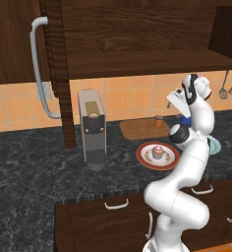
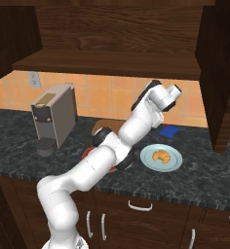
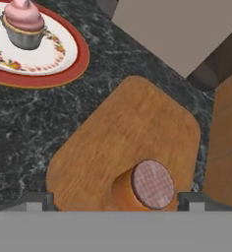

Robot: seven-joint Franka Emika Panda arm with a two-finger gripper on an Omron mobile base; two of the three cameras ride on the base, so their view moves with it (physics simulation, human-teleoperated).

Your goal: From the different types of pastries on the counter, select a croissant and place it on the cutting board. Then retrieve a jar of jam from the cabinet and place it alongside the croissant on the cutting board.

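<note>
A computer-rendered home kitchen. A dark marbled stone worktop (image 1: 34, 162) with pale veins runs along a wall of orange-tan tiles (image 1: 132, 98). Dark brown wood-grain wall cabinets (image 1: 137, 29) hang above, one with a long curved light-grey bar handle (image 1: 38, 69). Below the worktop are matching drawer fronts with small curved handles (image 1: 117, 204). A grey coffee machine (image 1: 92, 129) stands on the worktop, with an electrical outlet (image 2: 34, 79) on the tiles behind it. Cooking utensils (image 1: 227, 86) hang on the wall at the far right. Food sits out: a pink-frosted cupcake (image 1: 158, 151) on a red-rimmed plate (image 1: 173, 160), a croissant (image 2: 161, 155) on a pale blue plate (image 2: 174, 163), and a wooden cutting board (image 1: 137, 129).
</note>
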